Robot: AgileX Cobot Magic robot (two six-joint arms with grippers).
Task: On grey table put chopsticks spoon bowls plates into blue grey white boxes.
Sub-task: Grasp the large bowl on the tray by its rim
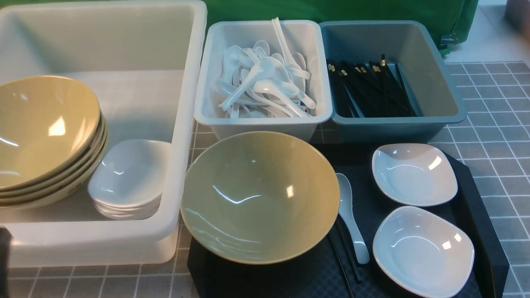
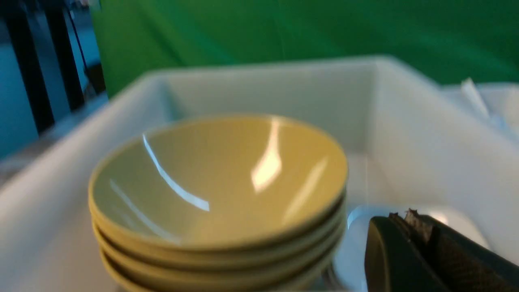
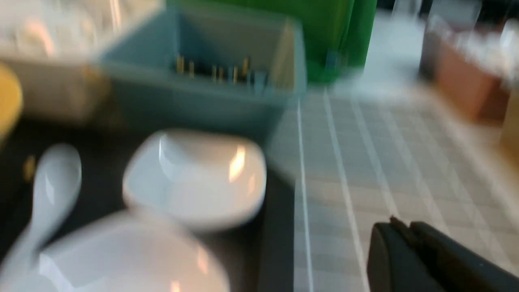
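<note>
On the black tray (image 1: 476, 207) lie a yellow bowl (image 1: 260, 196), a white spoon (image 1: 352, 217), black chopsticks (image 1: 345, 256) partly under the bowl, and two white plates (image 1: 414, 174) (image 1: 422, 250). The big white tub (image 1: 194, 82) holds stacked bowls (image 1: 45, 132) and stacked plates (image 1: 128, 178). Spoons fill the grey-white bin (image 1: 265, 124); chopsticks lie in the blue-grey bin (image 1: 393, 126). My left gripper (image 2: 401, 217) is shut and empty, in front of the tub's near rim, before the bowl stack (image 2: 219, 182). My right gripper (image 3: 401, 225) is shut and empty, above the grey table (image 3: 385, 154) just right of the tray's plates (image 3: 194, 178).
Green cloth (image 1: 331, 10) hangs behind the bins. The gridded table (image 1: 497, 103) runs on to the right of the blue-grey bin and the tray. A brown box (image 3: 462, 77) stands blurred at the far right of the right wrist view.
</note>
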